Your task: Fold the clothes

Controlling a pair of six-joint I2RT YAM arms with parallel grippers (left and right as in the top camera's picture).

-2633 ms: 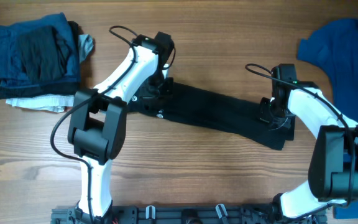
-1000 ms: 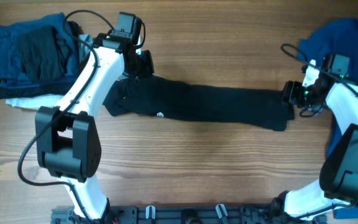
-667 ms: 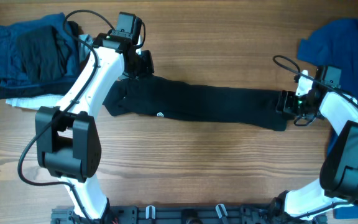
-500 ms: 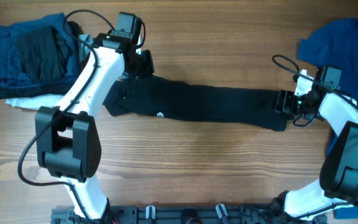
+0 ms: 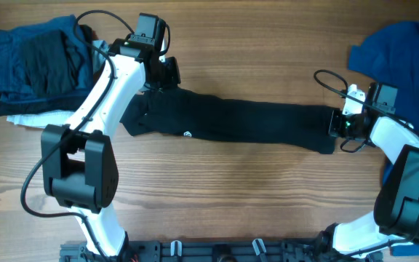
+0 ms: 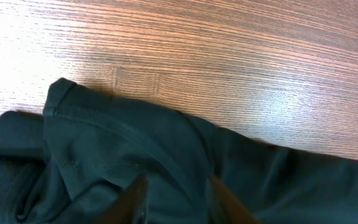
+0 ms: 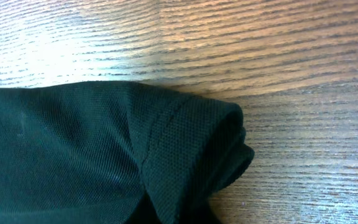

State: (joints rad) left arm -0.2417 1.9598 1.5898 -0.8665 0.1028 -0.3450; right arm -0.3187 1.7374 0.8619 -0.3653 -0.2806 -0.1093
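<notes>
Cloth, soft and limp: black T-shirt stretched out long. My left gripper hangs partly open above one bunched end; my right gripper is clamped on the opposite hem, likely the firmest hold.

Wooden tabletop, seen from above.
Grain runs left to right; pale glare patches show in both wrist views.

On my feed the wooden table carries a black T-shirt stretched in a long band across the middle (small white logo facing up), a stack of folded clothes far left, and a blue shirt far right.
</notes>
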